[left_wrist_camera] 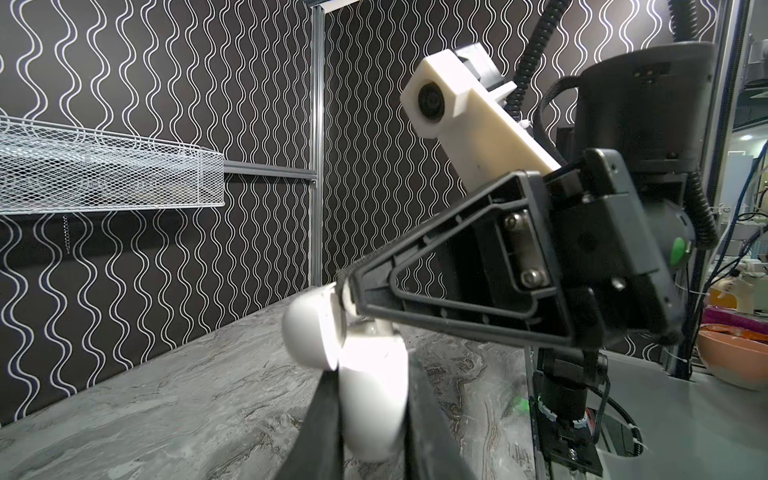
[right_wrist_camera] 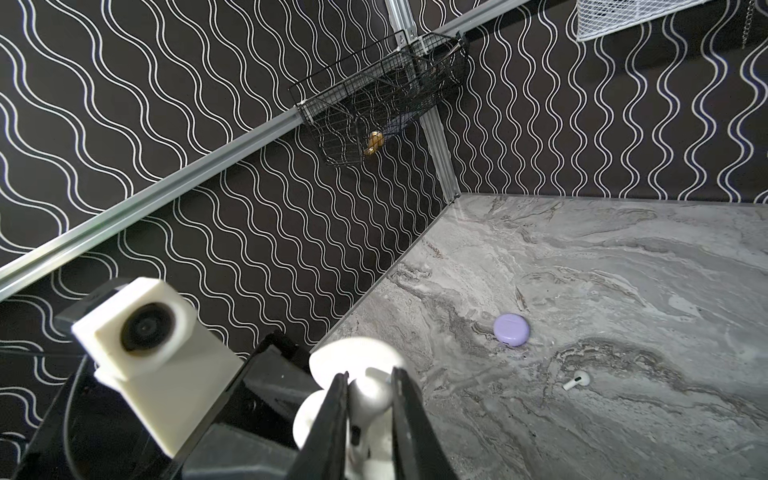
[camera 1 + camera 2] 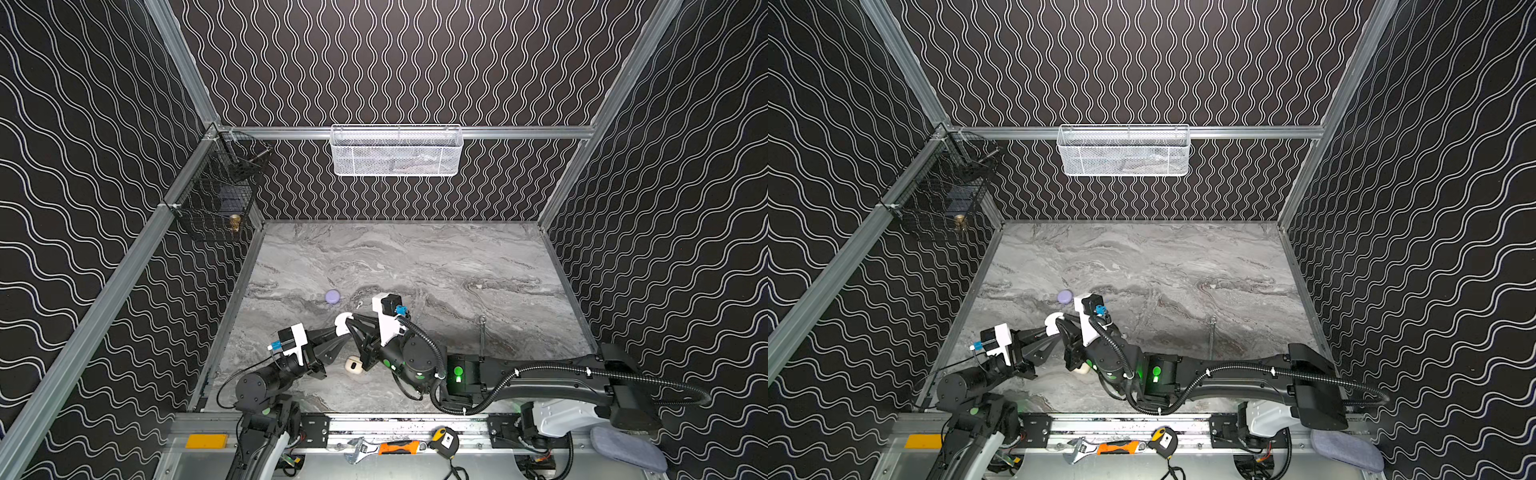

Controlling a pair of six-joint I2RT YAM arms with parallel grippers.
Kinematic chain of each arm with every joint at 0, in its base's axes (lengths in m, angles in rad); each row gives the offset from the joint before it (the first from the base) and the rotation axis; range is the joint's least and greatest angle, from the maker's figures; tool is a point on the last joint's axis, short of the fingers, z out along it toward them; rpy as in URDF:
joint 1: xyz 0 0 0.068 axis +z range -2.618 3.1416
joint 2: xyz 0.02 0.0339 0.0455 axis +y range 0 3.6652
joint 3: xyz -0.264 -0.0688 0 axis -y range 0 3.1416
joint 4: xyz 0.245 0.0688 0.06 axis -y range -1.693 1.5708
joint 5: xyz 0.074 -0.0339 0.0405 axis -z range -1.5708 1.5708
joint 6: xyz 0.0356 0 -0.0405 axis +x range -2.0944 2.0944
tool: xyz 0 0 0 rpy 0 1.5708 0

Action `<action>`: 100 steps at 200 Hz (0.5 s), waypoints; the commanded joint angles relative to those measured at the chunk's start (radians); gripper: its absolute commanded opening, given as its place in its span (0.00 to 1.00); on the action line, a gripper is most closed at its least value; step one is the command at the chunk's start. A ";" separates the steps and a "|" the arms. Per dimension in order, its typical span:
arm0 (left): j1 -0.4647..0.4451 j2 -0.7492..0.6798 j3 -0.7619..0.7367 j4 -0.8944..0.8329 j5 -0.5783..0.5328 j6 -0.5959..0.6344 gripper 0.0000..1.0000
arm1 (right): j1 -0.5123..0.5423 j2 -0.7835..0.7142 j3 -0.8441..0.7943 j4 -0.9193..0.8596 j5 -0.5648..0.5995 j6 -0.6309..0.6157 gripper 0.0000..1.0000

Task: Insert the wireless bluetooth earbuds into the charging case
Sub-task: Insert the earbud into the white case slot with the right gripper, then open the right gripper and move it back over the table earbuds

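Right wrist: earbud (image 2: 369, 395) (white) in claw (image 2: 370, 375)

Cream case (image 3: 1084, 369) mostly hidden behind right arm (image 3: 1225, 374) in top view. White basket (image 3: 395, 151) contents indistinct through mesh. Loose earbud (image 3: 360, 304) too small to detail. Gripped earbud (image 2: 370, 395) lower part blurred in right wrist view; white case (image 1: 374, 374) washed out by glare.

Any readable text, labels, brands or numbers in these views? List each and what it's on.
None legible in any view.
Tape measure label: too small and blurred to read.
Yellow plate on front rail: no lettering discernible.
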 commanded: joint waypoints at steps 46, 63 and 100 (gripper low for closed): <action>0.001 -0.015 0.017 0.023 -0.009 0.019 0.00 | 0.015 -0.055 -0.055 0.014 0.054 -0.027 0.47; 0.001 -0.013 0.018 0.020 -0.010 0.027 0.00 | 0.016 -0.083 -0.064 0.008 0.082 -0.046 0.49; 0.001 -0.015 0.027 -0.071 -0.058 0.078 0.00 | 0.015 -0.159 -0.088 0.002 0.135 -0.110 0.50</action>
